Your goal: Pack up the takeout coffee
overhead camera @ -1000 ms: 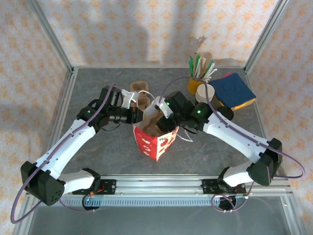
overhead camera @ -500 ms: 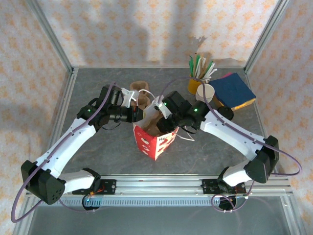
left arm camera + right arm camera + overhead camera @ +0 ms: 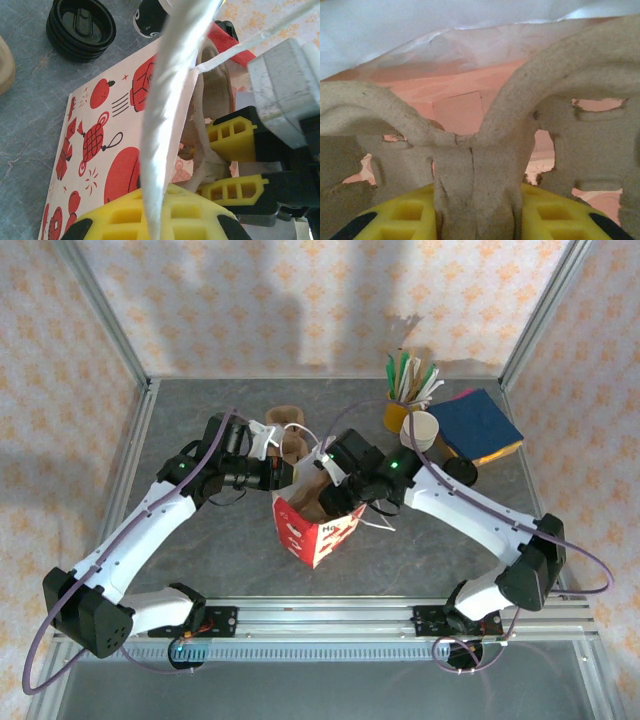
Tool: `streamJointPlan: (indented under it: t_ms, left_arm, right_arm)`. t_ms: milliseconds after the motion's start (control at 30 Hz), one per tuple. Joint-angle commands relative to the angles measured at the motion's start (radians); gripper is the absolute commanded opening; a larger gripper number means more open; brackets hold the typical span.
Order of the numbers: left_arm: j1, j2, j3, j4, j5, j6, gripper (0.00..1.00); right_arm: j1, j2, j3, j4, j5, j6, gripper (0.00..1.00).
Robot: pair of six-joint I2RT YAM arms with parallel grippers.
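At the bag [image 3: 316, 530], right fingers [image 3: 405, 215] pinch carrier [image 3: 480, 150], left fingers [image 3: 170, 212] its rim; cup [image 3: 420, 427] upright.

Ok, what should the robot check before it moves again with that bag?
1. Left end effector pinching the paper bag's rim: ok.
2. Bag mouth open: ok.
3. Right end effector clamped on the pulp cup carrier: ok.
4. Carrier seated on the bag's bottom: cannot tell.
5. Paper cup wearing a lid: not ok, its top is open.
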Motion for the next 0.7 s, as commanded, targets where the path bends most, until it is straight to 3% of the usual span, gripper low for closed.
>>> streamJointPlan:
  t_ms: [0,367,667]
  left_arm:
    - [0.003,-0.031,0.032,0.049,-0.001,0.022,0.00]
    - [0.003,-0.033,0.050,0.029,-0.016,0.045,0.00]
    - [0.004,-0.030,0.024,0.067,0.009,0.009,0.00]
  right_arm:
    - [0.006,0.043,0.001,-0.123,0.007,0.051,0.33]
    - [0.007,0.072,0.046,-0.128,0.102,0.115,0.35]
    - [0.007,0.066,0.002,0.002,0.064,0.116,0.35]
